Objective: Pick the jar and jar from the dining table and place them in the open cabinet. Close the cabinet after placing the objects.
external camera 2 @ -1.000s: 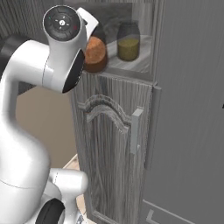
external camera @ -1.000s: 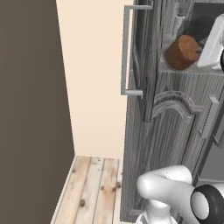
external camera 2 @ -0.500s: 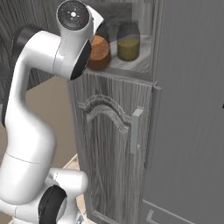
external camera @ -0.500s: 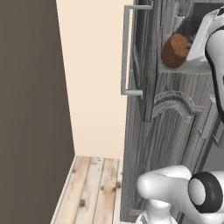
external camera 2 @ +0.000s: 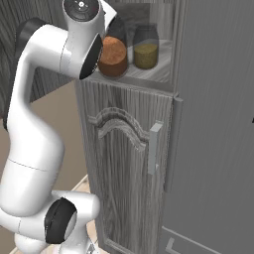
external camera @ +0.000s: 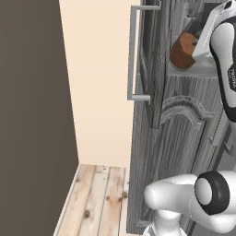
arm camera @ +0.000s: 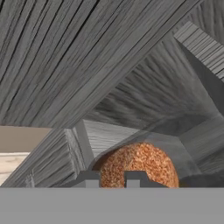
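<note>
Left base view: the reddish-brown jar (external camera: 183, 50) is still held, tilted, just over the shelf (external camera: 196, 70) of the open cabinet (external camera: 179, 138), its door (external camera: 146, 69) with the bar handle (external camera: 133, 53) swung outward to leave the shelf reachable.

Right base view: the olive-yellow jar (external camera 2: 146, 47) stands just beside the reddish-brown one, both near the shelf's front edge; the arm (external camera 2: 44, 74) reaches in from the left.

Hand view: the fingers (arm camera: 136, 178) sit narrowly apart right at the reddish-brown jar, still holding it. Judged: the second placement is ending, door closing remains.
</note>
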{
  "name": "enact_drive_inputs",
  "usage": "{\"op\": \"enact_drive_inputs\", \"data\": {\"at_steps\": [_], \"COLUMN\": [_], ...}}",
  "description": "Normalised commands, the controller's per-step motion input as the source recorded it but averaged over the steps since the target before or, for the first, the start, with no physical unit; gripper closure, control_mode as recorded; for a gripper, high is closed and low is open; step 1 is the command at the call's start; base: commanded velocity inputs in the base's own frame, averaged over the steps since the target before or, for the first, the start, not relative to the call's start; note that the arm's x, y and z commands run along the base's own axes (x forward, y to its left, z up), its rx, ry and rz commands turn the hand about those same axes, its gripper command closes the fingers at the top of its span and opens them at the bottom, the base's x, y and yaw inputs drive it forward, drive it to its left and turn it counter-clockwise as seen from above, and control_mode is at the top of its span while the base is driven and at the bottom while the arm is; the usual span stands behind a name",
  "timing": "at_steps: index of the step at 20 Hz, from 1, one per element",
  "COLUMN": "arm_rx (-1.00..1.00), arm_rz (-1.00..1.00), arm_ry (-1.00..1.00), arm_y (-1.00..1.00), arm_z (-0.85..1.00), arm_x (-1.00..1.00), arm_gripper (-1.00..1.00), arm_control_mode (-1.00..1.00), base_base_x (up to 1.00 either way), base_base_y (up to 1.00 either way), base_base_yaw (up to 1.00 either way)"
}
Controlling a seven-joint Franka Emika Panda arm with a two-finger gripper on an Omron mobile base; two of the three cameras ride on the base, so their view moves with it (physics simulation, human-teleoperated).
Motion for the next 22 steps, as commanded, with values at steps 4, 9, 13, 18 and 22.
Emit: {"op": "enact_drive_inputs", "data": {"at_steps": [4, 9, 13, 18, 22], "arm_rx": [0.00, 0.00, 0.00, 0.00, 0.00], "arm_rz": [0.00, 0.00, 0.00, 0.00, 0.00], "arm_ry": [0.00, -0.01, -0.03, -0.02, -0.04], "arm_y": [0.00, 0.00, 0.00, 0.00, 0.00], "arm_z": [-0.27, -0.35, -0.37, -0.36, -0.34], "arm_x": [0.40, 0.39, 0.30, 0.35, 0.36], "arm_gripper": [1.00, 1.00, 1.00, 1.00, -1.00], "arm_control_mode": [-1.00, -1.00, -1.00, -1.00, -1.00], "base_base_x": [0.00, 0.00, 0.00, 0.00, 0.00], "base_base_y": [0.00, 0.00, 0.00, 0.00, 0.00], "base_base_yaw": [0.00, 0.00, 0.00, 0.00, 0.00]}}
